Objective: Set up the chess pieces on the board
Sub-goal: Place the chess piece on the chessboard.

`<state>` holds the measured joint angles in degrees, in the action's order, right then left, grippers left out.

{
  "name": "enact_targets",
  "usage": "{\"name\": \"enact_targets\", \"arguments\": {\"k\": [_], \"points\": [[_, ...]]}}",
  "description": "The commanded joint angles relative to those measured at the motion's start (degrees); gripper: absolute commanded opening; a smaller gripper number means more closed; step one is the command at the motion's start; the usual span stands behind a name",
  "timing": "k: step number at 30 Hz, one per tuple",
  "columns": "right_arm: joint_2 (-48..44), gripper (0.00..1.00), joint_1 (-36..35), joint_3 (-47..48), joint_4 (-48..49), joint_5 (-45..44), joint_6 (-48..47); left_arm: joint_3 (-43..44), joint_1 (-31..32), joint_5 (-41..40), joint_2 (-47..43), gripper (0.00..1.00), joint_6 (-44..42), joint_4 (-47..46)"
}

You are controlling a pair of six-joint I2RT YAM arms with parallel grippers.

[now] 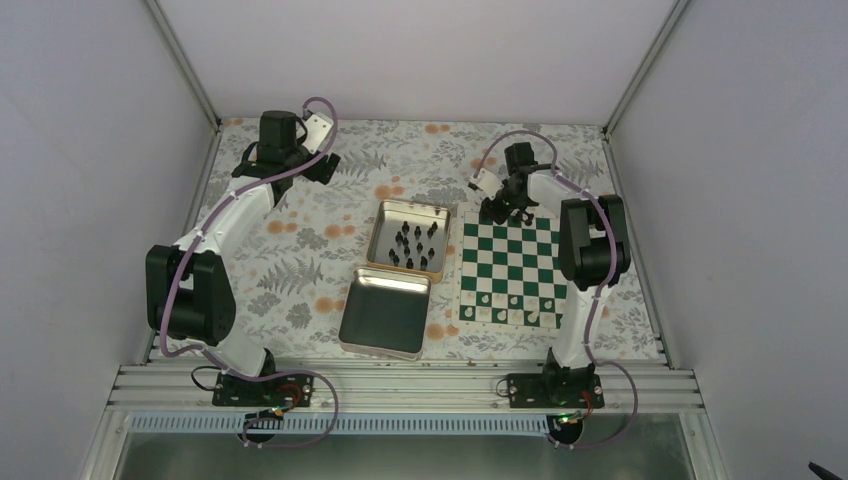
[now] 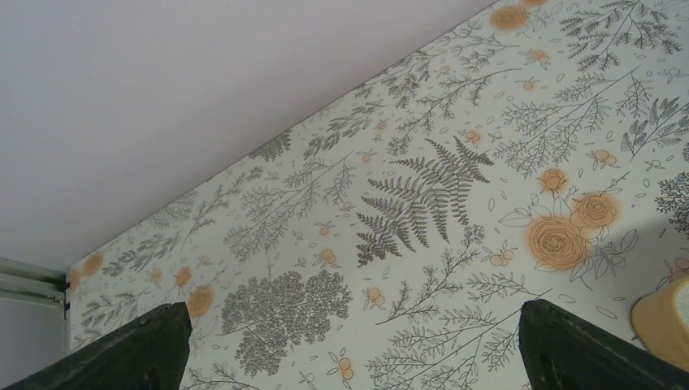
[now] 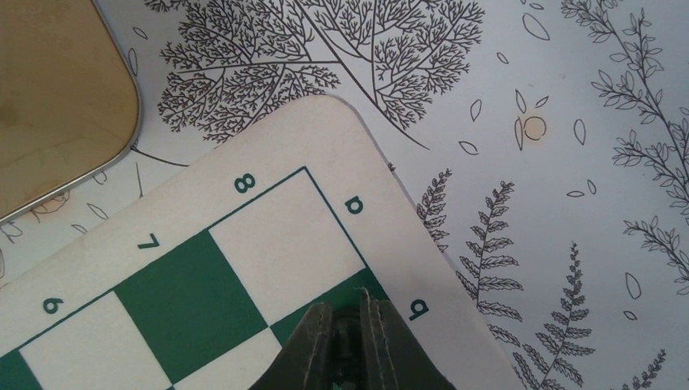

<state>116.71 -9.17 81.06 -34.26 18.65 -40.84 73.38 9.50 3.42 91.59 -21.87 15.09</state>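
Over the far left corner of the board, the right pincer is closed narrow, probably to set a piece down; whether it holds one is unclear. Black chess pieces wait in the tin beside the board. The left pincer hangs wide, idle.

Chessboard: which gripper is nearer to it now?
Right. The right gripper sits over the far left corner of the chessboard; the left gripper hangs far off over the tablecloth, beyond the tins.
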Motion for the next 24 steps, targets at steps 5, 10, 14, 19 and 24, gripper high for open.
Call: {"name": "enact_targets", "arguments": {"k": [5,10,14,19,24], "points": [[0.6,0.10,0.7,1.0,-0.5,-0.6,-1.3,1.1,0.1,0.4,0.5,1.00,-0.5,-1.1],[0.3,0.18,0.7,1.6,-2.1,0.5,-1.2,1.1,0.2,1.1,0.5,1.00,-0.8,-0.7],[-0.9,0.28,0.7,1.2,-1.1,0.6,-0.9,1.1,0.1,1.0,0.6,1.00,-0.9,-0.7],[-1.8,0.33,0.6,3.6,-2.1,0.4,-0.7,0.9,0.1,0.5,0.5,1.00,-0.9,-1.0],[-2.5,0.33,-2.6,10.7,-6.3,-0.3,-1.1,0.8,0.0,-0.3,0.5,1.00,-0.9,-1.5]]}}
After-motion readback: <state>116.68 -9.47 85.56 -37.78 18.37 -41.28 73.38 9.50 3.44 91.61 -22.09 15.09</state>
